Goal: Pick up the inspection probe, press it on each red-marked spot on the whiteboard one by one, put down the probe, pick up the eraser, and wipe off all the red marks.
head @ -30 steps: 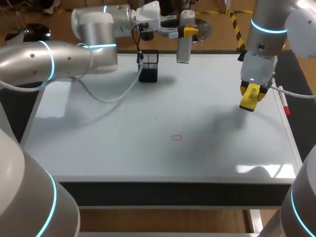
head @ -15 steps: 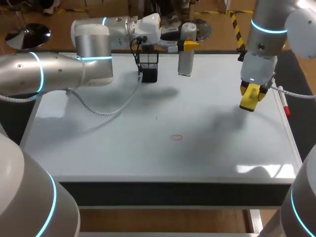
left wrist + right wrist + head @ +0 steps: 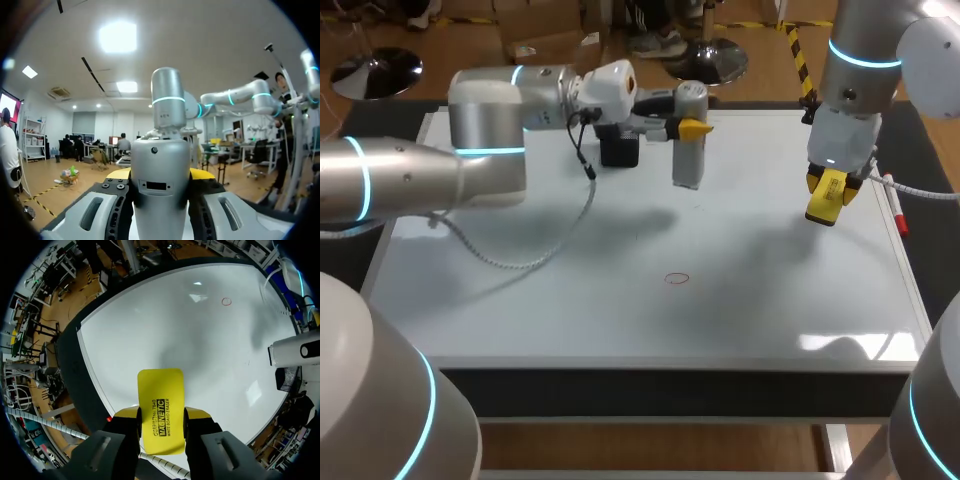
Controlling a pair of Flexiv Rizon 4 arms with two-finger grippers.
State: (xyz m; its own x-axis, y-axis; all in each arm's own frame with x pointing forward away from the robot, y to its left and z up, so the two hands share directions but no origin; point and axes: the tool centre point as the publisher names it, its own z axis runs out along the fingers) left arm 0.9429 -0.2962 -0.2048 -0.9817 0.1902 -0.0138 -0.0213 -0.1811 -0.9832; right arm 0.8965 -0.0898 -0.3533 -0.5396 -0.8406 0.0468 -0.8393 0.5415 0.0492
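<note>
Because the grey, rigid cylindrical inspection probe [image 3: 688,160] looks smooth and fairly weighty, I judge a firm mid-body hold is best. My left tool [image 3: 686,127] clenches it upright over the far part of the white whiteboard [image 3: 520,300], well apart from the red ring mark [image 3: 677,279]. My right tool [image 3: 162,413] grips the light yellow rectangular eraser [image 3: 160,386] over the board's right side.

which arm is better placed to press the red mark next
Left, likely. The left tool is shut on the probe, upright over the whiteboard, with the red mark nearer the front. The right tool is shut on the eraser, for wiping later.
</note>
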